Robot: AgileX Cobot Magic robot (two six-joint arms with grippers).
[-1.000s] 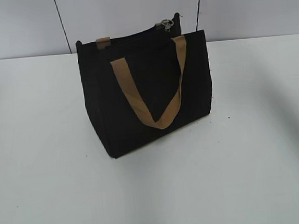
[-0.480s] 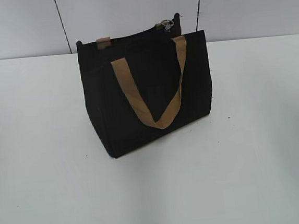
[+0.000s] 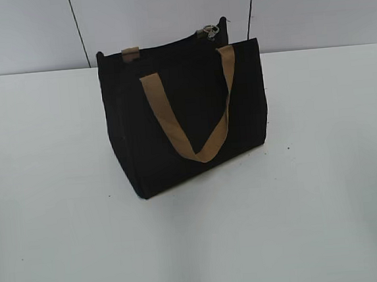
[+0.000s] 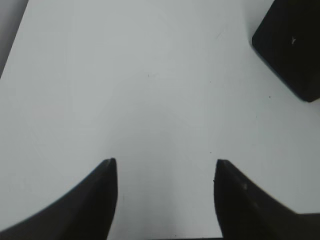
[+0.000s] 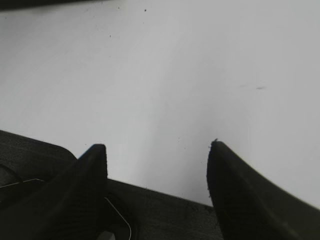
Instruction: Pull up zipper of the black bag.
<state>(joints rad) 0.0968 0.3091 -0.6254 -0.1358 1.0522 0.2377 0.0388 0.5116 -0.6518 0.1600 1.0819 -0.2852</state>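
Observation:
The black bag (image 3: 186,115) stands upright on the white table, with a tan strap handle (image 3: 193,114) hanging down its front. The zipper runs along its top edge, and its silver ring pull (image 3: 209,29) sits at the right end. Neither gripper shows in the exterior view. In the left wrist view my left gripper (image 4: 165,167) is open and empty over bare table, with a corner of the bag (image 4: 290,45) at the upper right. In the right wrist view my right gripper (image 5: 157,150) is open and empty, far from the bag.
The white table (image 3: 325,188) spreads all around the bag. A grey panelled wall (image 3: 27,30) stands behind it. A dark flat surface (image 5: 165,215) lies along the bottom of the right wrist view under the fingers.

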